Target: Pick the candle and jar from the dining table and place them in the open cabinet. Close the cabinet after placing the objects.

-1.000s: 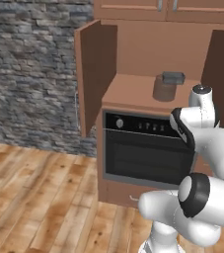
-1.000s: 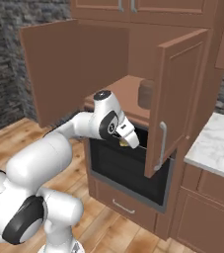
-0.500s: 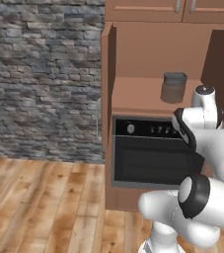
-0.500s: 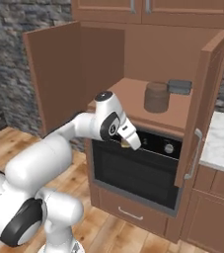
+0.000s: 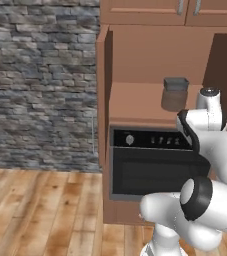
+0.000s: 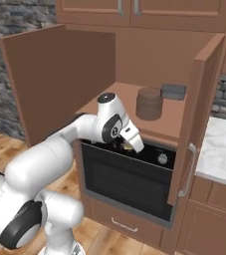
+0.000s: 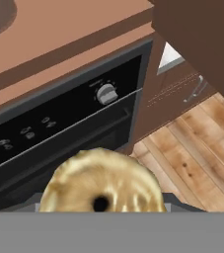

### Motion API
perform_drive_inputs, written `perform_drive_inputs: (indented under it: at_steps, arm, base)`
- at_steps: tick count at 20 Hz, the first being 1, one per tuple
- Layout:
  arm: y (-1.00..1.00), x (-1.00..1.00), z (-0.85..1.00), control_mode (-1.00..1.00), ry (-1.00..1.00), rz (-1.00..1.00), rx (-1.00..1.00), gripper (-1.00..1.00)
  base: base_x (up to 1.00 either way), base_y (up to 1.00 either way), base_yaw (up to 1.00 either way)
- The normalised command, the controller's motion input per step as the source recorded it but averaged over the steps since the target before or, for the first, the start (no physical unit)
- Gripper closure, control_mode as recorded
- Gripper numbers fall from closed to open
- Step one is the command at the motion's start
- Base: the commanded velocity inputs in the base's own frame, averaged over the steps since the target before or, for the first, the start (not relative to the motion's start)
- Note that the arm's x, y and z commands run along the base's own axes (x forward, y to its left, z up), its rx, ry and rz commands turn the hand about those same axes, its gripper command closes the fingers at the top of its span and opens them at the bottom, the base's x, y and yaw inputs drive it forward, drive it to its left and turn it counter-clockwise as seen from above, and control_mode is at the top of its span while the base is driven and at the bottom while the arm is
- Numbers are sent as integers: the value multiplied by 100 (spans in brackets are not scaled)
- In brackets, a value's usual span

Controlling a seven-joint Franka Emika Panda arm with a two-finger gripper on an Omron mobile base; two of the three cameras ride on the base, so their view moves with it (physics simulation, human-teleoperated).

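Right base view gives you the broadest picture: the tall brown wooden cabinet (image 6: 59, 74) with both panelled doors swung open, and the stout brown lidded jar (image 6: 149, 103) already standing on its shelf, just beside a small flat grey box (image 6: 173, 91) further back. Under the shelf sits the black-fronted oven (image 6: 129, 182), and to the right you see a corner of the white marble-veined counter (image 6: 219, 154). Over the last second the whole scene has slid sideways in both base views, which tells you the base has been driving along the cabinet front rather than anything on the shelf moving. The two-finger gripper (image 6: 126, 144) hangs just below the shelf edge, clenched on the small knobbly yellow-gold candle (image 7: 102, 184), as the hand view shows you. Judging from this, you need to lift it onto the shelf, let go, then shut the doors.
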Motion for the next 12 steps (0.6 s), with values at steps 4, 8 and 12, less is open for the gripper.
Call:
perform_drive_inputs:
  at_steps: [4,8,12]
  arm:
    - [0,0,0,100,0,0,0,100]
    - [0,0,0,100,0,0,0,100]
    - [0,0,0,100,0,0,0,100]
  base:
    - [22,0,-19]
    - [15,0,-29]
    - [20,3,-30]
